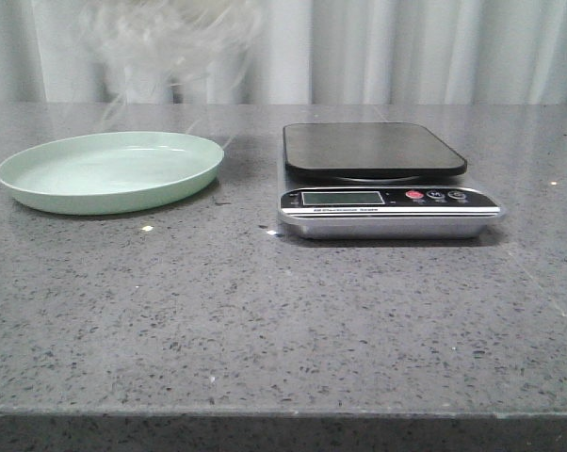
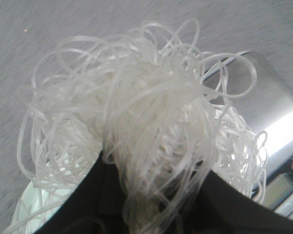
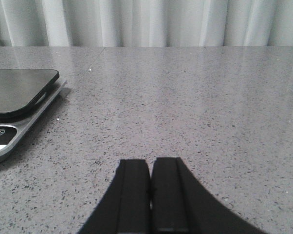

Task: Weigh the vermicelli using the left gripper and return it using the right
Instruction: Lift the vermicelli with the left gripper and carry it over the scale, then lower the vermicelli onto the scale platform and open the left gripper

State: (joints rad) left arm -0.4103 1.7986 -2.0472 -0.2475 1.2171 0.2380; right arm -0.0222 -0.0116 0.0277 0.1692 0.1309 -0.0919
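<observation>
Speckled grey bench (image 1: 265, 320) carries a kitchen scale (image 1: 387, 184) with its platform bare. Left of the scale sits a pale green plate (image 1: 109, 171). Beyond the plate, the left hand (image 2: 146, 214) grips the vermicelli (image 2: 146, 122) aloft. Right of the scale, the right hand (image 3: 150, 195) hangs with fingers pressed together, holding nothing.

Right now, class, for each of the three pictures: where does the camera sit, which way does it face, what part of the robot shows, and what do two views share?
Front view: low at the table's near side, facing forward over the pale green plate and kitchen scale; no robot part clearly shows.
Left wrist view: on the left arm, looking down; left gripper jaws clamp the vermicelli.
Right wrist view: on the right arm, low, facing the curtain; right gripper jaws shut.
All three show the scale.
</observation>
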